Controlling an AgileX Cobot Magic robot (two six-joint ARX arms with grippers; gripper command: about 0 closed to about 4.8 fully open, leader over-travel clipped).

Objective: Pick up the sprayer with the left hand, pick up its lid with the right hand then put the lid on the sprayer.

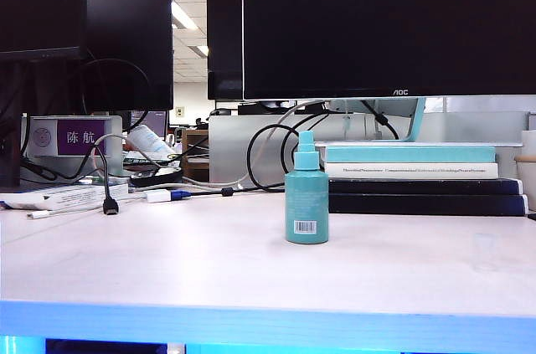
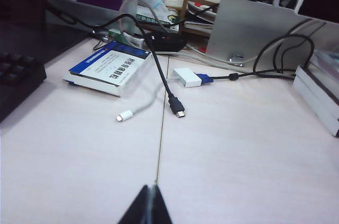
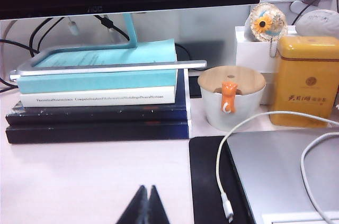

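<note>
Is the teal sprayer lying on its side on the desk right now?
No, in the exterior view the sprayer stands upright on the table, nozzle up, barcode label near its base.

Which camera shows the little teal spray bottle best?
The exterior view: the sprayer stands upright mid-table, whole and unblocked, barcode label facing the camera. Neither wrist view shows it; each sees only its own shut hand and desk clutter.
</note>
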